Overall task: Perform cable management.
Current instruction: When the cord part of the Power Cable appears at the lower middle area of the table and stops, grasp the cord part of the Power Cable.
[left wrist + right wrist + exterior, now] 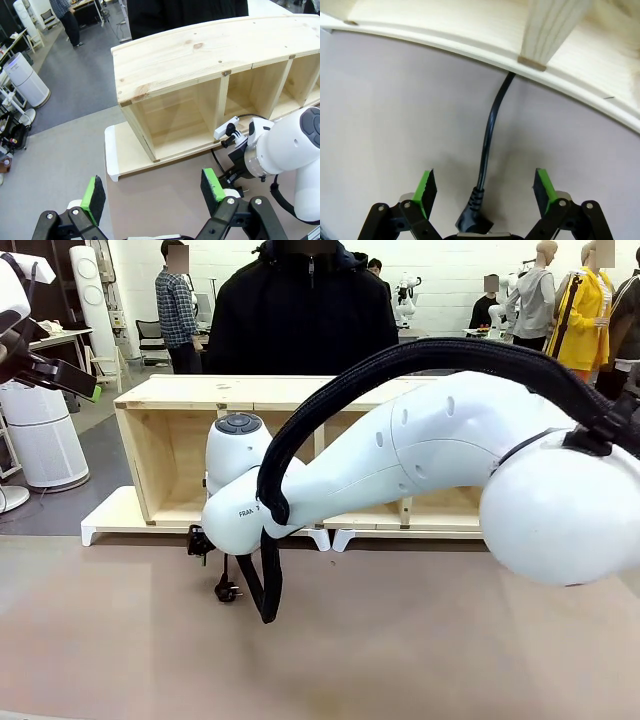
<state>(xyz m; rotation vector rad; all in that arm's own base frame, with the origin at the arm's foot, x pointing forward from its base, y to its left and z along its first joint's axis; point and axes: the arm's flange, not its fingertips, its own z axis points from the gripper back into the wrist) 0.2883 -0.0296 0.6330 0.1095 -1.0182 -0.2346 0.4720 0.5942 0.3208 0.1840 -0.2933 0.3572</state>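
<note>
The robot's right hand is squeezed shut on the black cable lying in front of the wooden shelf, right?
Not quite. The right hand is open, not squeezed shut: the right wrist view shows its green pads wide apart on either side of the black cable, not touching it. The cable does lie in front of the wooden shelf.
</note>
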